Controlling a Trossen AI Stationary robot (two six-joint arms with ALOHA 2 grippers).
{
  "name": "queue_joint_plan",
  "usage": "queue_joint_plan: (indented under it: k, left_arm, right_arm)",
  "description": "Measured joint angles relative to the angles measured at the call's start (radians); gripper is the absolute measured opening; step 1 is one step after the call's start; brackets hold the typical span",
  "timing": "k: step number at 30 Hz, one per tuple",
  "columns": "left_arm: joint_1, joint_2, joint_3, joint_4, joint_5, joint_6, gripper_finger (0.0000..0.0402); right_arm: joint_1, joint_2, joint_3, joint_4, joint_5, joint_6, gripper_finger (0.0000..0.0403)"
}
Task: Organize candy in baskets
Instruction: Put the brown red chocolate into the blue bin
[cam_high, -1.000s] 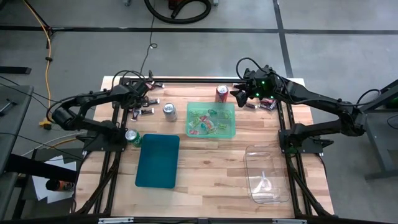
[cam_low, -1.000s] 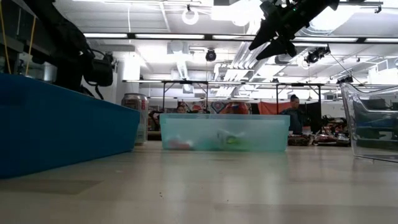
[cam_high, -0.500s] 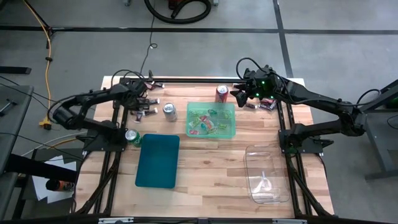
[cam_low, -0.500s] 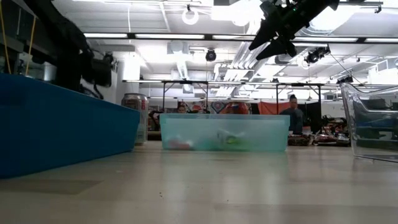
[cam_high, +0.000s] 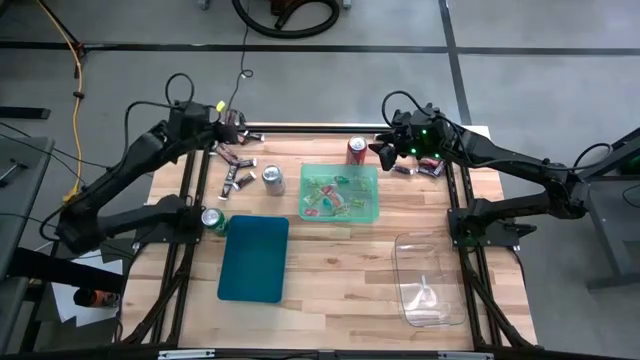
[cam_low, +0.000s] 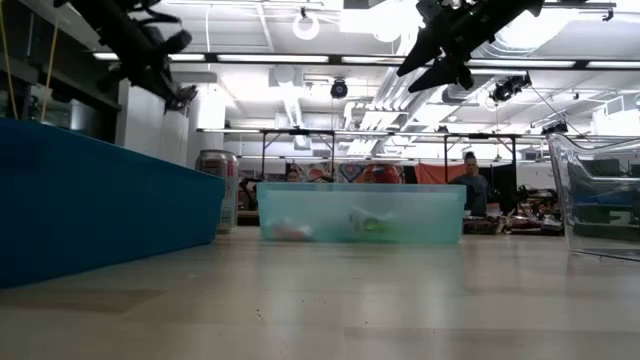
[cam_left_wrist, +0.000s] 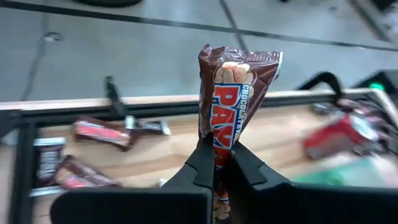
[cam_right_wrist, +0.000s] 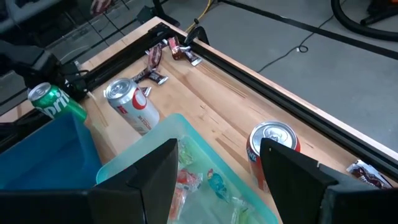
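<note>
Wooden-plank worktop (cam_high: 330, 250) w/ black frame rails, grey concrete floor around; low view shows open workshop w/ ceiling lights, far tables, a person standing far back. Three baskets: dark teal basket (cam_high: 254, 258) front-left, bare inside; clear basket (cam_high: 429, 280) front-right, looks bare too; light green basket (cam_high: 340, 192) mid-worktop, already w/ several bright candies. Soda cans: silver (cam_high: 272, 179), red (cam_high: 356, 151), green (cam_high: 212, 219). Left pincer (cam_high: 224, 127) up over far-left corner, clamped narrow on a brown mini bar (cam_left_wrist: 233, 99), gripped low on wrapper, most of bar sticking out past fingertips. Right pincer (cam_right_wrist: 217, 171) spread wide, holding nothing, hovering near red can by green basket's far edge. Loose candy (cam_high: 235, 168) scattered at far-left, a few more (cam_high: 420, 169) far-right. Step in hand, prob: carry bar to a basket. Best to keep it high over silver can, centre over tray before letting go, avoid fast swings since wrapper grip is slim.
</note>
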Motion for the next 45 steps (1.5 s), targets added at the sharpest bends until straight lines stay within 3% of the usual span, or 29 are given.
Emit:
queue_joint_plan:
  k: [3, 8, 10, 12, 18, 23, 27, 34, 38, 45]
  left_arm:
    - [-0.066, -0.027, 0.002, 0.009, 0.076, 0.001, 0.0001]
    - [-0.297, -0.046, 0.003, 0.003, 0.538, 0.13, 0.0001]
    - [-0.433, -0.047, 0.003, -0.008, 0.584, 0.082, 0.0]
    - [-0.579, -0.046, 0.003, -0.029, 0.532, 0.03, 0.0]
    - [-0.969, 0.034, 0.003, -0.174, 0.247, -0.055, 0.0]
    - [-1.151, 0.201, 0.003, -0.193, 0.086, 0.054, 0.0]
    - [-1.188, 0.344, 0.003, -0.213, -0.015, 0.172, 0.0]
    - [-1.179, 0.526, -0.021, -0.145, -0.014, 0.283, 0.0002]
    - [-1.176, 0.596, -0.046, -0.061, 0.018, 0.286, 0.0003]
    - [-1.158, 0.683, -0.047, -0.059, 0.033, 0.214, 0.0005]
  right_arm:
    - [0.0, 0.0, 0.0, 0.0, 0.0, -0.001, 0.0222]
    - [0.0, 0.0, 0.0, 0.0, 0.0, -0.002, 0.0222]
    - [0.0, 0.0, 0.0, -0.001, 0.0, -0.002, 0.0222]
    - [0.0, 0.0, 0.0, 0.0, 0.0, -0.003, 0.0222]
    - [0.0, 0.0, 0.0, -0.001, 0.0, -0.003, 0.0222]
    - [-0.003, 0.0, 0.0, -0.001, 0.0, -0.003, 0.0222]
    - [-0.003, 0.0, 0.0, -0.001, 0.0, -0.001, 0.0222]
    - [-0.003, 0.0, 0.0, -0.001, 0.0, -0.002, 0.0222]
    - [-0.003, 0.0, 0.0, -0.002, 0.0, -0.002, 0.0222]
    - [-0.003, 0.0, 0.0, -0.002, 0.0, -0.003, 0.0222]
